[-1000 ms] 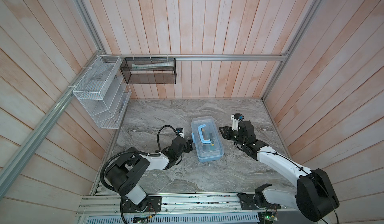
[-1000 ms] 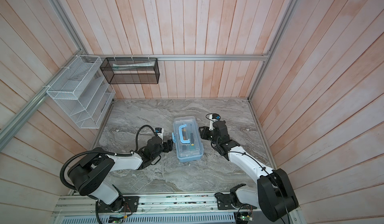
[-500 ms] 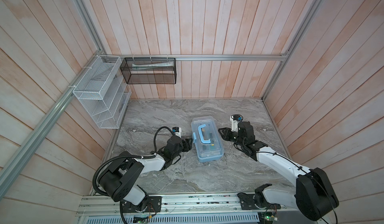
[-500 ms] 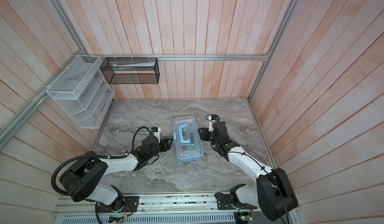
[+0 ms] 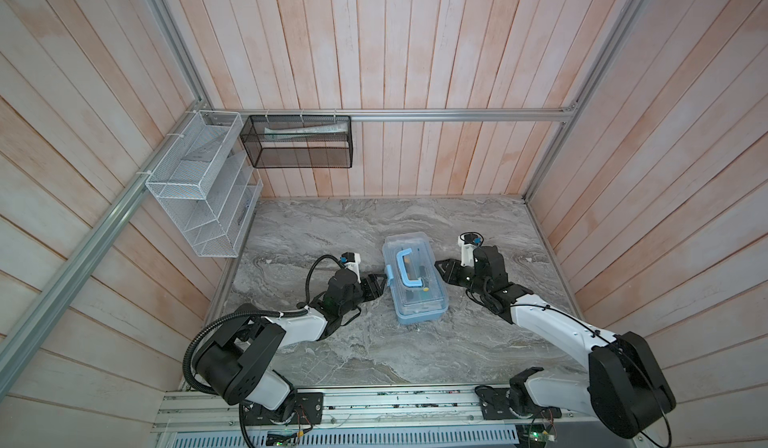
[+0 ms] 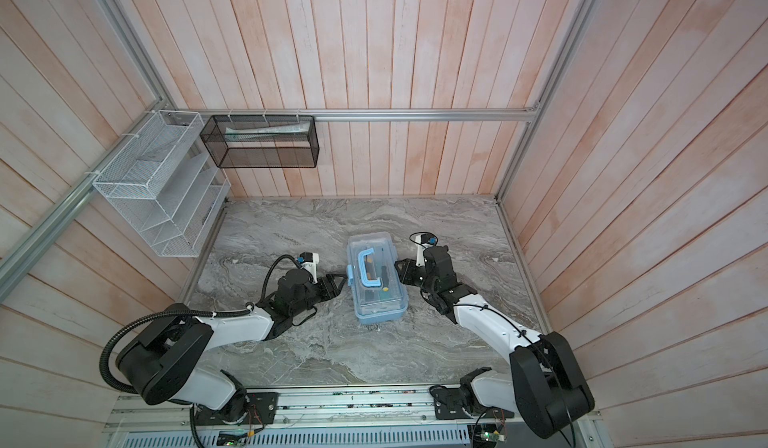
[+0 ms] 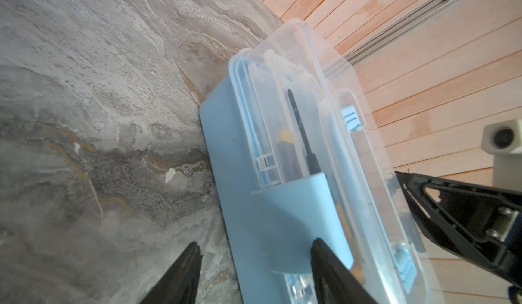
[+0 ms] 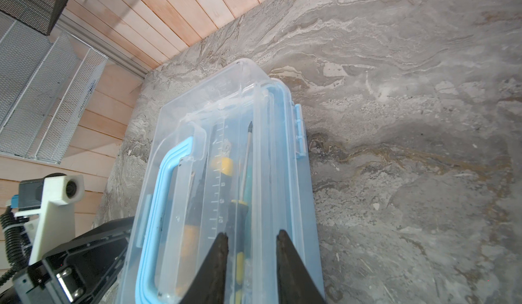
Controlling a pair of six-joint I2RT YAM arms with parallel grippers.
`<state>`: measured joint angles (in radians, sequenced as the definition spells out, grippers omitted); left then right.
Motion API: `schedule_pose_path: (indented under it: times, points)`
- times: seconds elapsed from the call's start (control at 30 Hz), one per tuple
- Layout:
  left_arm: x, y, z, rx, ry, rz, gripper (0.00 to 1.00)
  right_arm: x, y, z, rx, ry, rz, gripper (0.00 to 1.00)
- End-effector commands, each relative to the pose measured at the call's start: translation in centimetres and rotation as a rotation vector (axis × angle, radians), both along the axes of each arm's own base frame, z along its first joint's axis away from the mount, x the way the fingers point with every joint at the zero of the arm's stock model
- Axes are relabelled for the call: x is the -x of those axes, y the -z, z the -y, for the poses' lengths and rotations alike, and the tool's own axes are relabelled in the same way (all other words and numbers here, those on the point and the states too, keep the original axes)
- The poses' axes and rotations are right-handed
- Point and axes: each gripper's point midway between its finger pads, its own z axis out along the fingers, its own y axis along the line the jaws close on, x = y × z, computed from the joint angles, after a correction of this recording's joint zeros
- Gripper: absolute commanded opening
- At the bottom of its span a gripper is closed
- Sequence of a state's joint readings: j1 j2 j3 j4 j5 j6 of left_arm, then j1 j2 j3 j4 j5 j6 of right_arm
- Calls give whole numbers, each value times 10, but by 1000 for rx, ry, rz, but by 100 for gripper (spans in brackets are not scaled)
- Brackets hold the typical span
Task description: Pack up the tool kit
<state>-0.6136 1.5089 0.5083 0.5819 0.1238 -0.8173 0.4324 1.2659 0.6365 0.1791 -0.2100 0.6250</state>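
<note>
The left claw (image 5: 380, 280) points toward 2 o'clock, jaws well apart; the right claw (image 5: 439, 264) points toward 10 o'clock, jaws narrowly parted

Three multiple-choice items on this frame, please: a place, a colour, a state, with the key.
1. Where is the tool kit? A against the back wall; B between the two grippers; C at the front edge.
2. Its handle is: A red; B black; C light blue.
3. Its lid is: A shut; B raised; C removed.
Key: B, it stands on the table with the left gripper and right gripper on either side; C, the handle on top is light blue; A, the clear lid sits flat on the case.
</note>
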Motion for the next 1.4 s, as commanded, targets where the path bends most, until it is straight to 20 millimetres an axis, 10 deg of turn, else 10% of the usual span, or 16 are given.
schedule_pose_path:
  times: [0.0,0.33,1.37]
  points:
    - [5,-18,12,69,53,25,63,3,7,-2,-1,-5,-17,29]
    - [7,-23,18,102,80,26,48,4,10,-6,3,-11,-26,29]
    - [0,-30,23,166,133,17,46,-1,24,-15,25,-31,-61,26]
